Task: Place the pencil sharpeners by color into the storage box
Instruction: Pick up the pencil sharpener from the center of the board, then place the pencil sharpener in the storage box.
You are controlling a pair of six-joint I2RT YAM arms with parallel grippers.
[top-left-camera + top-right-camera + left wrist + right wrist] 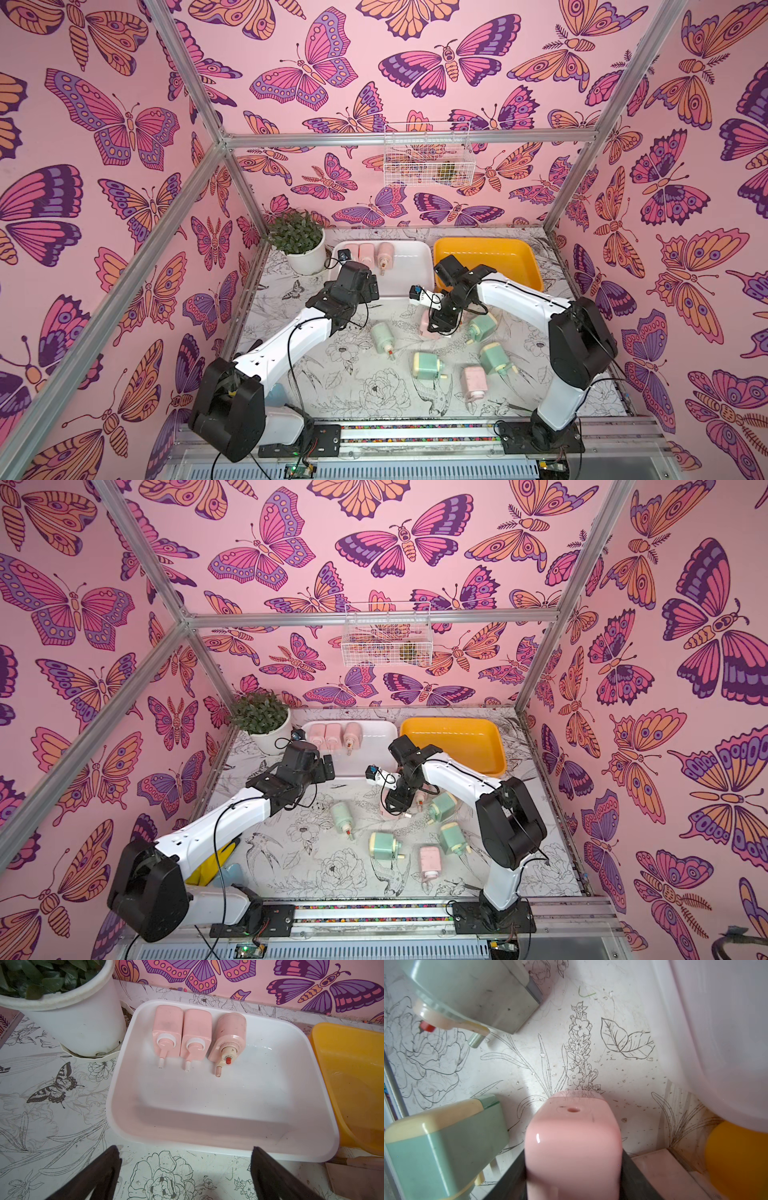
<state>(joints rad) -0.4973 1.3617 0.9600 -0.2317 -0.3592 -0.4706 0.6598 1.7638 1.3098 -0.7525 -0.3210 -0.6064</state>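
Held piece: the pink sharpener [573,1136] sits between my right fingers, long axis along them, holed end pointing ahead past the tips.
Right jaws: my right gripper [574,1163] is partly closed, with both fingers against the sharpener's sides.
Left jaws: my left gripper [185,1169] is spread wide and holds nothing.
White tray [207,1148]: ahead of the left jaws, three tray sharpeners [195,1032] lie side by side, cranks pointing back toward them.

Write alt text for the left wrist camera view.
Three pink pencil sharpeners lie side by side, cranks pointing toward the camera, along one wall of an otherwise empty white tray. The left end effector hangs open and empty above the table short of it; a potted plant and a yellow tray flank the white tray.
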